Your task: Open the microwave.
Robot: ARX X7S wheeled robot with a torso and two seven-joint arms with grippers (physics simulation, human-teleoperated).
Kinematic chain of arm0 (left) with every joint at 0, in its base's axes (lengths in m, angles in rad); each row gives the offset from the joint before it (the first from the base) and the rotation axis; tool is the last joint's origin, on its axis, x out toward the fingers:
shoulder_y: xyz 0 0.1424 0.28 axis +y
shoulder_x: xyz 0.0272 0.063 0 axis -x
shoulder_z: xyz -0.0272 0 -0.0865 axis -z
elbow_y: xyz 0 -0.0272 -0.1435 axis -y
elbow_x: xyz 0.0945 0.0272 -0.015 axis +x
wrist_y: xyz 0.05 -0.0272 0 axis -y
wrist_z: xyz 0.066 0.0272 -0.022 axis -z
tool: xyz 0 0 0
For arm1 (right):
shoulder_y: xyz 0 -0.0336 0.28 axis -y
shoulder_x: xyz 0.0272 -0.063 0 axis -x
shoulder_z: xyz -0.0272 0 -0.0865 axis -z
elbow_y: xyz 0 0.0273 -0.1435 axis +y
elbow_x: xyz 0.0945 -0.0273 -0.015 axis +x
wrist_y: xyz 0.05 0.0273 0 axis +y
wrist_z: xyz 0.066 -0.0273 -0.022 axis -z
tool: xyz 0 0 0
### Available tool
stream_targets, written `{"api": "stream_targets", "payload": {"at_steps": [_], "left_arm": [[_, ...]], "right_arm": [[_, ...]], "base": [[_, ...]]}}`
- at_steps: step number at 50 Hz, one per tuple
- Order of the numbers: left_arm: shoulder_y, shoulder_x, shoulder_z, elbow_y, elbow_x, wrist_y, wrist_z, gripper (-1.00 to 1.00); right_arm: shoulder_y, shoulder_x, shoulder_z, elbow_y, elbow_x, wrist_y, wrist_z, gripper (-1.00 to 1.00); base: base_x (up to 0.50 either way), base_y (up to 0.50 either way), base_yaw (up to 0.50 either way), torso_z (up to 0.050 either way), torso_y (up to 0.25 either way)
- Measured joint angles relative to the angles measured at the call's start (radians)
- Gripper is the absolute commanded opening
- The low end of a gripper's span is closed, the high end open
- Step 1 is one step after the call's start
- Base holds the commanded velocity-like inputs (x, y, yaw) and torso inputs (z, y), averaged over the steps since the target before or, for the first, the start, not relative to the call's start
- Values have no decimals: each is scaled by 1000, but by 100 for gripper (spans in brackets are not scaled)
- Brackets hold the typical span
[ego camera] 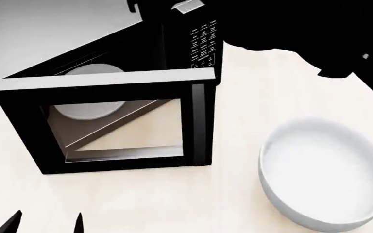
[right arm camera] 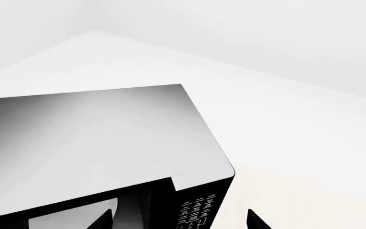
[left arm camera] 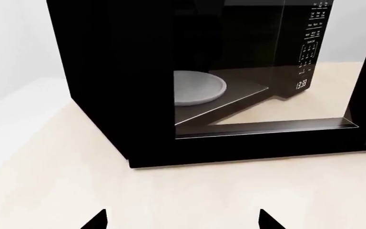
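The black microwave (ego camera: 173,34) stands at the back left of the pale counter. Its glass-window door (ego camera: 196,121) is swung out from the body, and the white turntable (ego camera: 89,104) shows through the window and over the door's top edge. The keypad (ego camera: 203,43) faces front right. My left gripper (ego camera: 44,224) hangs open low in front of the door, apart from it; in the left wrist view the left gripper (left arm camera: 183,222) holds nothing, with the turntable (left arm camera: 196,88) ahead. My right gripper (right arm camera: 179,222) is open above the microwave's grey top (right arm camera: 94,143), over the keypad (right arm camera: 199,210).
A large white bowl (ego camera: 326,170) sits on the counter (ego camera: 238,204) to the right of the microwave door. My right arm (ego camera: 290,29) reaches across the back right. A white wall lies behind the microwave.
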Motion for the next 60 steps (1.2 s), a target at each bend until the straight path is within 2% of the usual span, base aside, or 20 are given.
{"api": "stream_targets", "payload": {"at_steps": [31, 60], "left_arm": [[0, -5, 4, -9, -6, 11, -6, 100], [-3, -9, 14, -12, -6, 15, -12, 100]], "right_arm": [[-96, -104, -41, 198, -57, -42, -103, 100], [-186, -148, -69, 268, -94, -75, -147, 100]], "base": [[0, 0, 0, 0, 0], [0, 0, 0, 0, 0]]}}
